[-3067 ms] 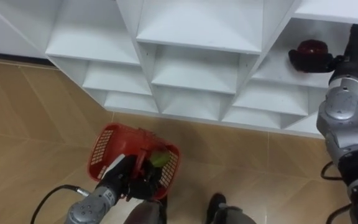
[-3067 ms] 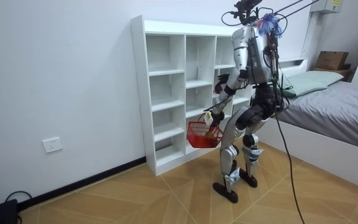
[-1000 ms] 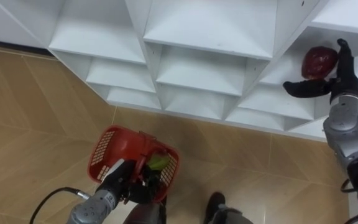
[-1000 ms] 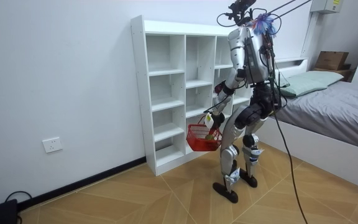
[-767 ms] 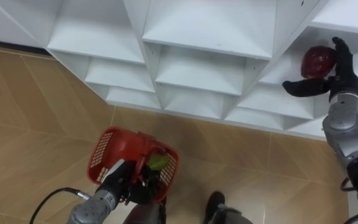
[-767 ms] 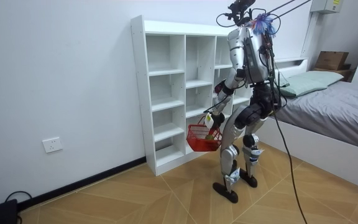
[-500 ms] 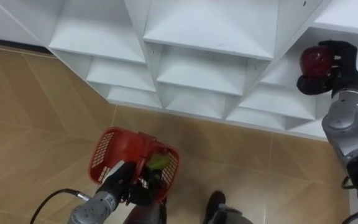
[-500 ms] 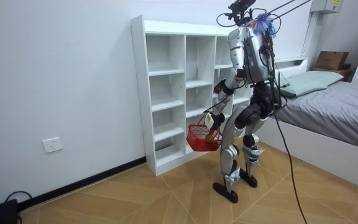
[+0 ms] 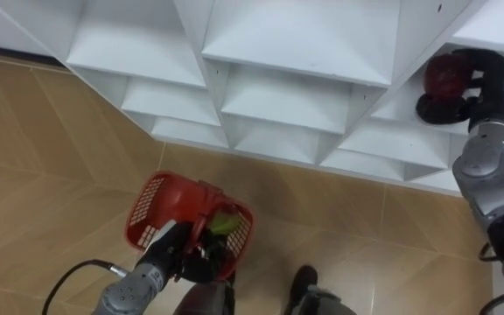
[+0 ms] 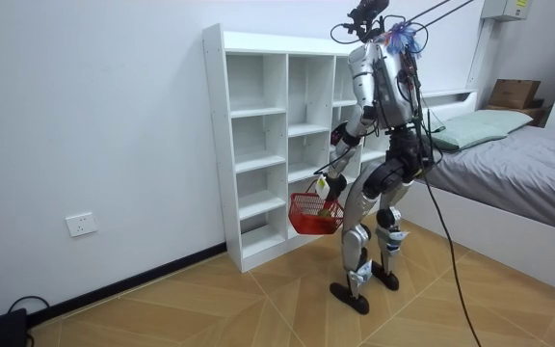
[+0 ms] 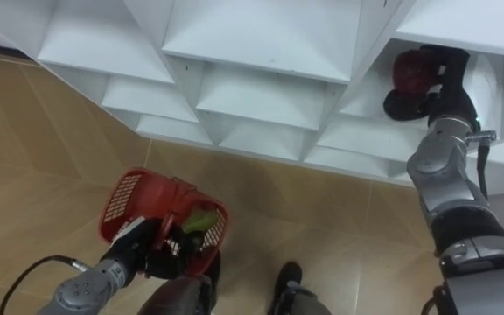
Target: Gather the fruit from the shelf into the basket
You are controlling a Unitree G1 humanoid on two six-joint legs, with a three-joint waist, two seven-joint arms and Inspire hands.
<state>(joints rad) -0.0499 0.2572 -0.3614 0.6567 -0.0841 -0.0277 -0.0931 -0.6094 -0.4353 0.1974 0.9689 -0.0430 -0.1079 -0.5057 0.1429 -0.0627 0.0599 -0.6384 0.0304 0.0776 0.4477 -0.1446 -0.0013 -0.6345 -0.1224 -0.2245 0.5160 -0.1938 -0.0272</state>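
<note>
Where the red fruit (image 9: pixel 443 77) sits: on my closet shelf (image 9: pixel 409 101), inside the right hand (image 9: pixel 486 87).
Fingers (image 9: pixel 472 63): curled round it.
Left hand (image 9: pixel 180 252): curled on the basket (image 9: pixel 147 203) handle, well below and left of the fruit.

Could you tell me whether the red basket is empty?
Not empty: a green fruit lies inside the red plastic mesh basket, held by the left hand.
</note>
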